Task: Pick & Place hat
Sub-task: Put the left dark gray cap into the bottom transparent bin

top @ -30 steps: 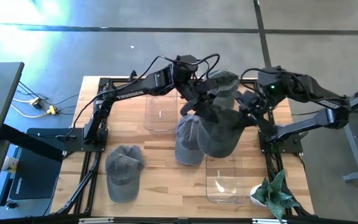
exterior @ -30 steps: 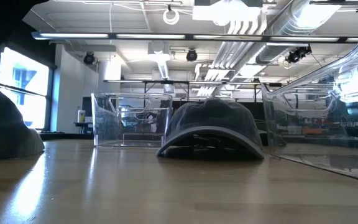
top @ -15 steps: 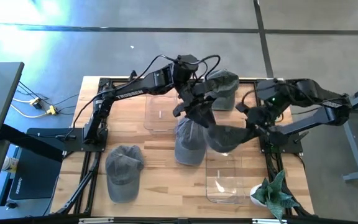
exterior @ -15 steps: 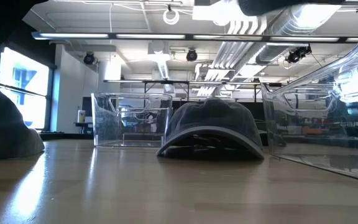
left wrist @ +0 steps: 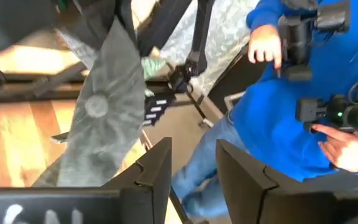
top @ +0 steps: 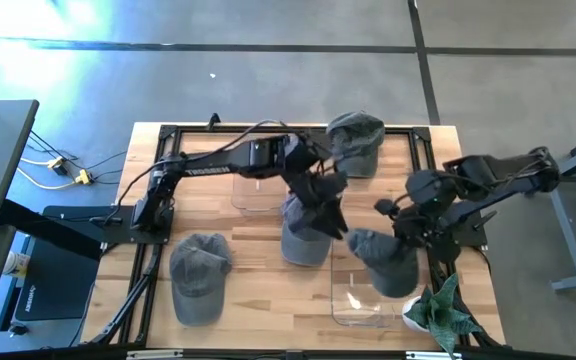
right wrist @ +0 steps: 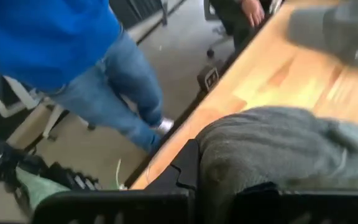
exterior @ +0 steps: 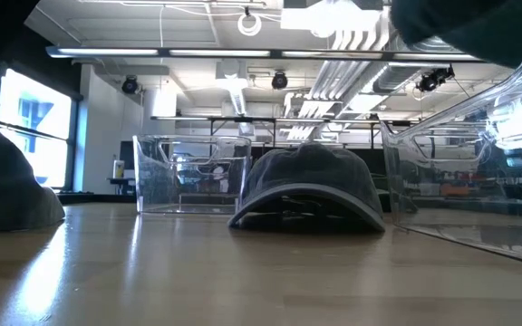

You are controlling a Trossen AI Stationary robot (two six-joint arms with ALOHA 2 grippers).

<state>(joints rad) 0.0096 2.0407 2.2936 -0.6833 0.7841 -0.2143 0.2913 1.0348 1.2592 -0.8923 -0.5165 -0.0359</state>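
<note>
the right gripper point(top: 400, 232) is clenching a grey hat point(top: 383, 260) by its edge, and the hat is hanging over the clear bin point(top: 360, 292) at the near right of the table point(top: 218, 160), well above the bin's mouth. in the right wrist view the grey fabric point(right wrist: 272, 146) is bunching up between the dark fingers. the left gripper point(top: 330, 215) is hovering over the middle of the table, high above another grey cap point(top: 303, 235), its fingers point(left wrist: 157, 168) standing a little apart with nothing between them (the held hat is showing beyond them). a third cap point(top: 200, 275) is lying at the near left, a fourth point(top: 356, 140) at the far edge, and a second clear bin point(top: 258, 180) is sitting behind the left arm. a person in blue point(left wrist: 291, 112) is standing beside the table.
</note>
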